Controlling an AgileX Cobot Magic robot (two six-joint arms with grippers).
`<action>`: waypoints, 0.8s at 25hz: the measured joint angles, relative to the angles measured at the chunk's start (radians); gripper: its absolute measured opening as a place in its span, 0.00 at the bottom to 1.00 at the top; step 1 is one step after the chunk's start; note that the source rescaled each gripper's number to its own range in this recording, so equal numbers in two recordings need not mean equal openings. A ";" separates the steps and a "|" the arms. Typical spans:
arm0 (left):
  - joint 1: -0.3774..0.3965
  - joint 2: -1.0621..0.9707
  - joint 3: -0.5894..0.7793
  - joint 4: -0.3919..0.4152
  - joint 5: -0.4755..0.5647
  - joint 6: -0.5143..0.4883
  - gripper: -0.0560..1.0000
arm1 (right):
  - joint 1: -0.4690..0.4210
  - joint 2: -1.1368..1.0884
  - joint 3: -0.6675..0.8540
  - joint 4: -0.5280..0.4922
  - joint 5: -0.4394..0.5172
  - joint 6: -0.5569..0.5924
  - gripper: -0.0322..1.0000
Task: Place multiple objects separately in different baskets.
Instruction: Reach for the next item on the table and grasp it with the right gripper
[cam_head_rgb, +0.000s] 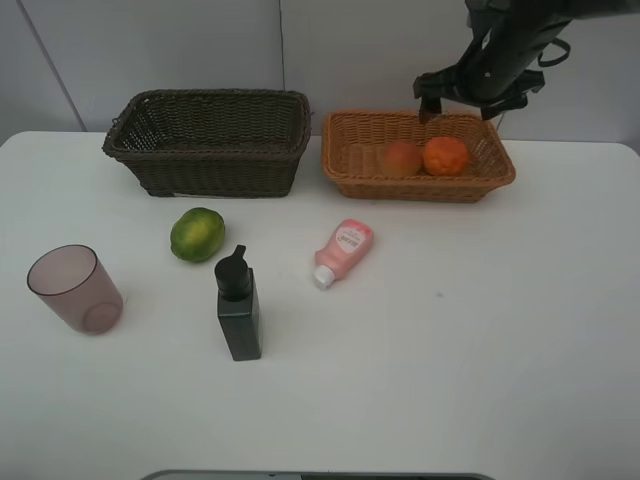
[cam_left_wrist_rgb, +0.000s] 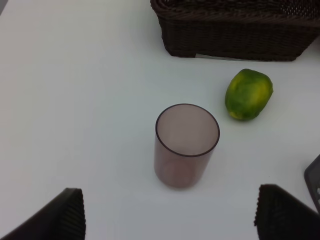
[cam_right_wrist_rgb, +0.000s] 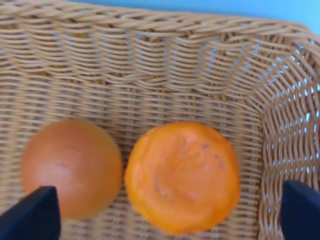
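Left wrist view: my left pincer (cam_left_wrist_rgb: 169, 207) is spread wide, empty; the mauve cup (cam_left_wrist_rgb: 186, 145) stands upright just ahead, centred btwn the fingers (cam_left_wrist_rgb: 55, 220). The green fruit (cam_left_wrist_rgb: 248, 94) sits beyond, then the dark basket (cam_left_wrist_rgb: 235, 35). My right pincer (cam_right_wrist_rgb: 169, 200), also apart, hangs far off over the orange (cam_right_wrist_rgb: 182, 175) in the tan basket (cam_right_wrist_rgb: 150, 60), so left is nearer the cup, imo.

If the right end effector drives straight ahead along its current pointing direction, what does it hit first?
The right end effector would most likely meet the orange first: it lies nearly centred ahead, in the light basket. The peach-like fruit beside it sits off-line. Depth is unclear.
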 joint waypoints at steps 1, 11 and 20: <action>0.000 0.000 0.000 0.000 0.000 0.000 0.84 | 0.012 -0.013 0.000 -0.005 0.026 0.000 0.95; 0.000 0.000 0.000 0.000 0.000 0.000 0.84 | 0.196 -0.097 0.000 -0.001 0.313 -0.008 0.95; 0.000 0.000 0.000 0.000 0.000 0.000 0.84 | 0.374 -0.227 0.130 0.020 0.354 -0.007 0.95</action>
